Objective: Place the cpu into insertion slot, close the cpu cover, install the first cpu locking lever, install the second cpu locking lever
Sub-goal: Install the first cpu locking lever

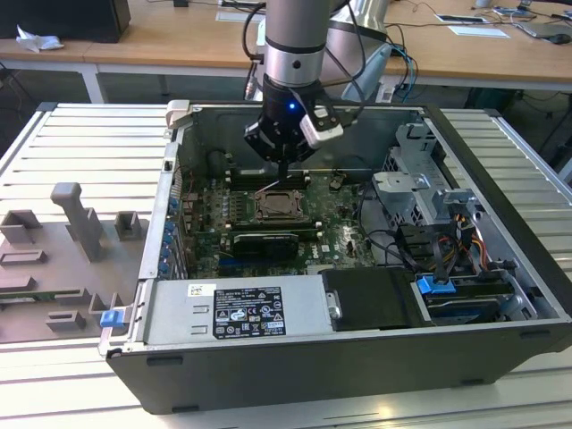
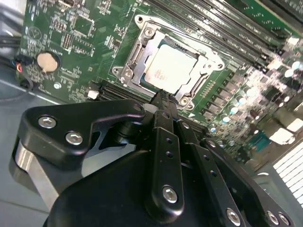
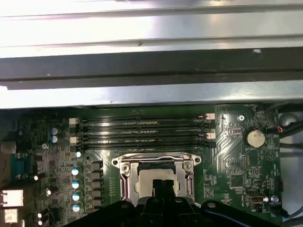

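One cpu (image 2: 171, 70): lies flat in the insertion slot (image 2: 141, 84), its pale top showing through the cpu cover (image 2: 210, 66), which seems lowered around it.
Pincer (image 2: 161, 97): clenched, with nothing between the fingers; the tips are a little way above the socket.
Handling: I judge the chip light, stiff and fragile underneath; hold it by the edges only.
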Robot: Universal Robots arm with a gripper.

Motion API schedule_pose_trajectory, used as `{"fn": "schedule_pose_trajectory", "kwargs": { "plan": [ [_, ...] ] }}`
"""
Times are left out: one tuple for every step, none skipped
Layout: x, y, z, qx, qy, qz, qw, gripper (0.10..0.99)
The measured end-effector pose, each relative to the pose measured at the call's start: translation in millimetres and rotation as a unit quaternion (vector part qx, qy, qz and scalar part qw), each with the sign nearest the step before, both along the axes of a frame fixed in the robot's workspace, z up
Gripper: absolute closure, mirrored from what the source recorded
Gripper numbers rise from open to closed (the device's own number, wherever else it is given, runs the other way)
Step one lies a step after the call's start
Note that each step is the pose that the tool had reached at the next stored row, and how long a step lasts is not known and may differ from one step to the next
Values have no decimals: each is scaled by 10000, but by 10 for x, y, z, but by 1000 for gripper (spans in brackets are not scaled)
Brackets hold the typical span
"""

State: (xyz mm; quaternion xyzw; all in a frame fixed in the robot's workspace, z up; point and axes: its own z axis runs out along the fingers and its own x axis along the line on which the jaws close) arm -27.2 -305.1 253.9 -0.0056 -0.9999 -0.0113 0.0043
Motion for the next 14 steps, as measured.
{"fn": "schedule_pose_trajectory", "kwargs": {
  "plan": [
    [0, 0, 0, 0, 0, 86, 10000, 980],
    [0, 0, 0, 0, 0, 237, 9997, 980],
    [0, 0, -1, 0, -1, 356, 9994, 980],
    [0, 0, -1, 0, -2, 454, 9990, 980],
    [0, 0, -3, 1, -5, 547, 9985, 980],
    [0, 0, -4, 0, -6, 629, 9980, 980],
    [0, 0, -5, 0, -7, 711, 9975, 980],
    [0, 0, -7, 0, -7, 814, 9967, 980],
    [0, 0, -8, 0, -8, 907, 9959, 980],
    [0, 0, -10, 0, -9, 1004, 9949, 980],
    [0, 0, -13, -1, -22, 1121, 9937, 980],
    [1, -1, -15, 12, -43, 1124, 9937, 980],
    [1, 0, -16, 42, -50, 1123, 9937, 980],
    [1, 0, -18, 78, -55, 1100, 9939, 980]
  ]
}}
